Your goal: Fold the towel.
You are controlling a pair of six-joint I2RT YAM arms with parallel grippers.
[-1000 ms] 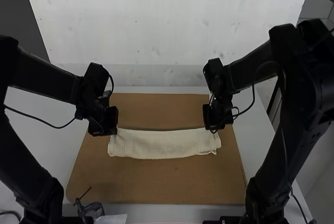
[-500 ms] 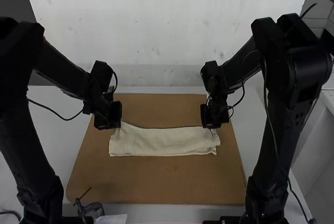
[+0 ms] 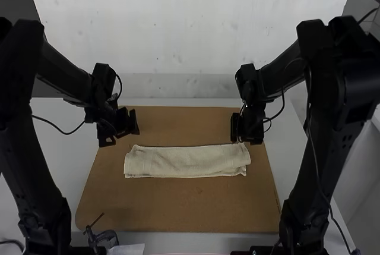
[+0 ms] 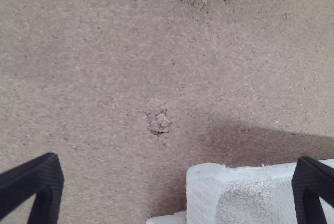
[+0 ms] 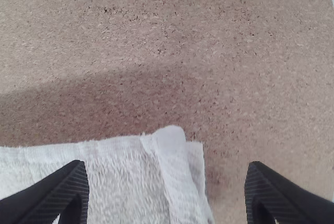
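The cream towel (image 3: 187,161) lies folded into a long strip running across the board, with layers showing at its right end. My left gripper (image 3: 122,137) is just beyond the strip's left end, open and apart from the cloth. In the left wrist view, that gripper (image 4: 179,160) has its fingers wide apart near the towel's corner (image 4: 242,198). My right gripper (image 3: 246,141) is over the far right corner. In the right wrist view the right gripper (image 5: 166,166) stands open, fingers on both sides of the towel's end (image 5: 130,182), holding nothing.
A brown board (image 3: 178,207) lies under the towel on a white table (image 3: 53,142). Near the board's front left corner is a small dark clamp-like object (image 3: 104,238), with a pale piece (image 3: 127,249) beside it. A white wall (image 3: 190,29) stands behind.
The left gripper has opened and moved off the towel, leftward and away. The right gripper has shifted slightly right. The towel's far left corner, drawn up toward the left gripper before, now lies flat.
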